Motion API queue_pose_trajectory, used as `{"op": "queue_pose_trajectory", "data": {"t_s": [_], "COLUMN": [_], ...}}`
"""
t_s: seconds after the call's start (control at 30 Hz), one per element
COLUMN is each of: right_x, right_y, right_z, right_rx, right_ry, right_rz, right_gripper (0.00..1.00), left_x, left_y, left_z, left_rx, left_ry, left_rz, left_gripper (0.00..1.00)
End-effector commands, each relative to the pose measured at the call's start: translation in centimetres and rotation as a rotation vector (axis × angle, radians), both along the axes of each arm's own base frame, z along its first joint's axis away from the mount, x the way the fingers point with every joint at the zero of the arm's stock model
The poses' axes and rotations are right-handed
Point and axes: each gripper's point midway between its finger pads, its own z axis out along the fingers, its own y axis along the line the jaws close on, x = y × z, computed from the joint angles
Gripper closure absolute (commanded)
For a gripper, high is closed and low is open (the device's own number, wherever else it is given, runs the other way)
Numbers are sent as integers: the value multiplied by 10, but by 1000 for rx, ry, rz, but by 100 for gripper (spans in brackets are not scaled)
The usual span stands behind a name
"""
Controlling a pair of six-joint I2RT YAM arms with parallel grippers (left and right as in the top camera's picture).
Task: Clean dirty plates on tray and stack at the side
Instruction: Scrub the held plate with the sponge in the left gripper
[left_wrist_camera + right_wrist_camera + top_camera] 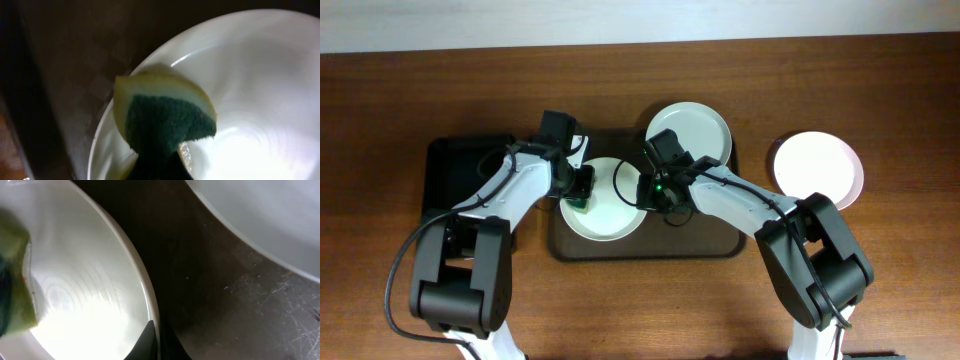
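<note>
A white plate (610, 212) lies on the brown tray (720, 245), left of middle. My left gripper (582, 188) is shut on a yellow and green sponge (165, 112) that rests on this plate's left part (260, 80). My right gripper (647, 190) is shut on the plate's right rim, one finger on each side of the rim (156, 342). A second white plate (688, 133) lies at the tray's back right and shows in the right wrist view (265, 215). A third white plate (818, 170) sits on the table to the right of the tray.
A smaller black tray (460, 175) lies to the left of the brown tray, under my left arm. The wooden table (900, 280) surrounds both. The brown tray's floor (225, 295) shows between the two plates.
</note>
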Motion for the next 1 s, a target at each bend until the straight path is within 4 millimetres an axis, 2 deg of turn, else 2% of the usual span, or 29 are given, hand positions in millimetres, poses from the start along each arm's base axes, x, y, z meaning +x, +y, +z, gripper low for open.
{"op": "queue_pose_trajectory", "data": {"t_s": [0.0,0.03,0.1,0.13,0.17,0.2,0.23,0.33,0.4,0.47,0.53,0.57,0.63,0.67,0.7,0.73,0.83,0.93,0.97], "right_x": [-7,-6,-7,-7,-7,-7,-7,-7,-7,-7,-7,-7,-7,-7,-7,-7,-7,-7,-7], "right_y": [-1,-1,0,1,2,2,2,2,2,2,2,2,2,1,2,1,2,2,2], "right_z": [-15,-15,-15,-15,-15,-15,-15,-15,-15,-15,-15,-15,-15,-15,-15,-15,-15,-15,-15], "right_rx": [-23,-21,-21,-20,-20,-20,-20,-20,-20,-20,-20,-20,-20,-20,-20,-20,-19,-18,-18], "right_ry": [37,35,33,31,31,31,31,31,31,32,31,31,31,31,31,31,30,28,28], "right_rz": [1,1,4,7,8,8,8,8,8,8,8,8,8,7,8,7,7,8,7], "right_gripper": [96,96,96,96,96,96,96,96,96,96,96,96,96,96,96,96,96,96,96], "left_x": [-14,-15,-24,-27,-27,-24,-16,-1,7,10,12,15,14,10,2,-4,-8,-23,-21], "left_y": [2,-13,-74,-86,-87,-77,-56,-14,20,42,42,40,28,13,-15,-34,-41,-55,-57], "left_z": [-11,-7,23,32,32,25,12,-2,-5,-4,6,23,42,51,57,61,59,41,36], "left_rx": [7,-74,-450,-534,-539,-473,-337,-86,104,223,228,229,173,89,-67,-175,-203,-196,-202], "left_ry": [11,18,29,34,37,31,20,-33,-75,-93,-78,-58,-15,19,59,82,95,118,104], "left_rz": [-21,-66,-200,-227,-224,-198,-120,-24,36,95,92,89,67,42,-24,-55,-69,-107,-101], "left_gripper": [99,99,99,99,99,99,99,99,99,99,99,99,99,99,99,99,99,99,99]}}
